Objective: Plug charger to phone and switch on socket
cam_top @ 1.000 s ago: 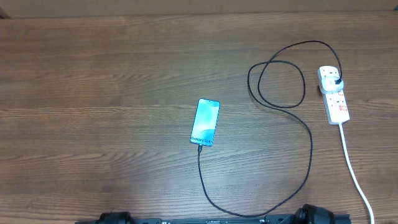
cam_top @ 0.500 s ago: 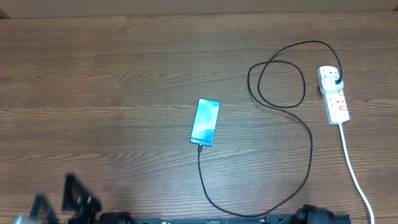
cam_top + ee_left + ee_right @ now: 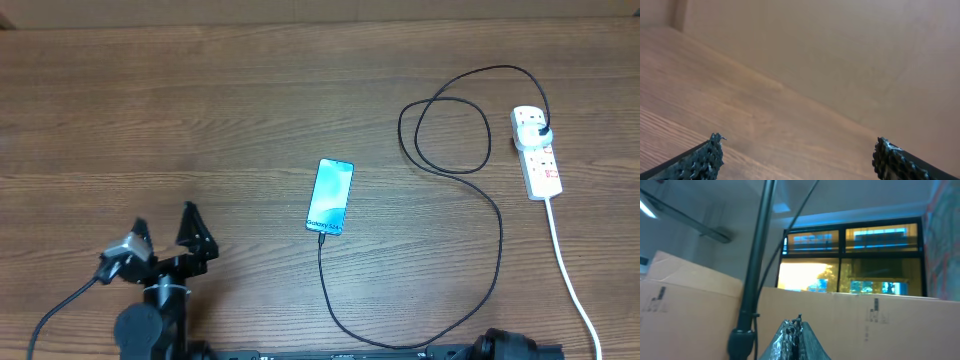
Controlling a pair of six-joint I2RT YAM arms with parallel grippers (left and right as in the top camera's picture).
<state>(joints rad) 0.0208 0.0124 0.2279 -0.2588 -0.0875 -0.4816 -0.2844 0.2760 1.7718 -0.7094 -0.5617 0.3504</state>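
Observation:
The phone (image 3: pixel 330 196) lies face up at the table's middle, its cyan screen lit. The charger cable (image 3: pixel 497 250) runs from the phone's near end, curves along the front edge, loops at the right, and its black plug (image 3: pixel 541 129) sits in the white socket strip (image 3: pixel 538 155) at the far right. My left gripper (image 3: pixel 163 222) is open and empty over the front left of the table, well left of the phone; its wrist view (image 3: pixel 799 150) shows only bare wood between the fingers. My right gripper (image 3: pixel 798 325) is shut, pointing up at cardboard walls; only its base shows at the overhead view's bottom edge.
The strip's thick white cord (image 3: pixel 572 280) runs toward the front right corner. Cardboard walls (image 3: pixel 840 55) stand behind the table. A black pole (image 3: pixel 752 280) rises in the right wrist view.
My left arm has come into the overhead view from the bottom left and moved forward over the table with its gripper open. Phone, cable and strip have not moved.

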